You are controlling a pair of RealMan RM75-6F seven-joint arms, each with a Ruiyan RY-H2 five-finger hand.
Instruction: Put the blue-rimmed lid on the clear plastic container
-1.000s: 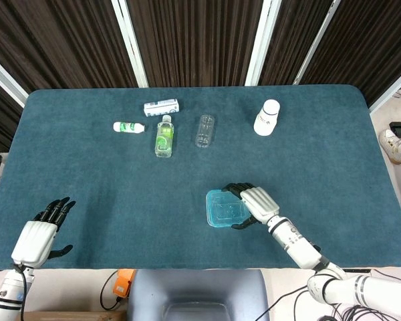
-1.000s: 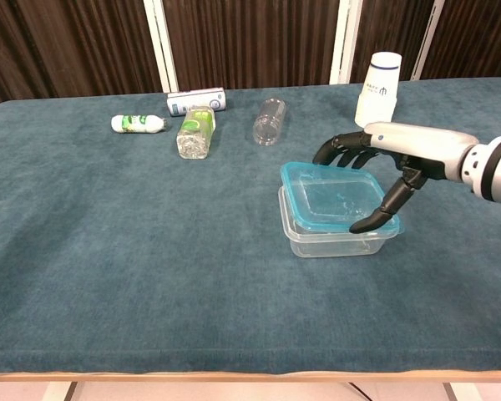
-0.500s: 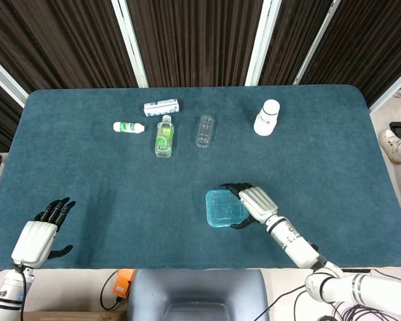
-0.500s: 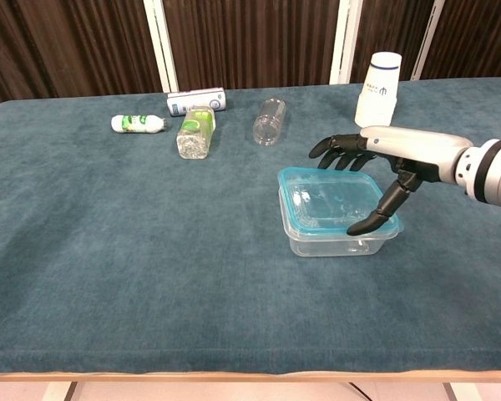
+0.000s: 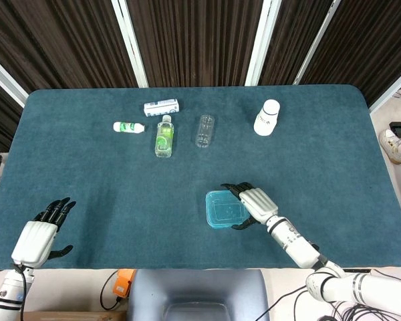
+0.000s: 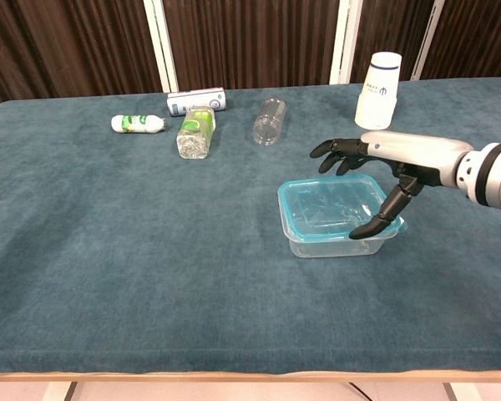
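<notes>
Since the earlier frame, the lid [image 6: 334,203] has settled level on the container [image 6: 338,242] at mid-table. Right hand [image 6: 376,163] arches over it, fingers [image 6: 376,222] spread, thumb touching the rim. Light, thin, slippery plastic; press its edges. Left hand [image 5: 40,234] rests open.

The right hand [image 6: 382,167] reaches in from the right on a low, nearly level forearm, palm down, dark fingers [image 6: 336,150] spread and thumb angled downward. The left hand [image 5: 40,232] lies apart at the near left, fingers extended and slightly splayed, holding nothing.
</notes>
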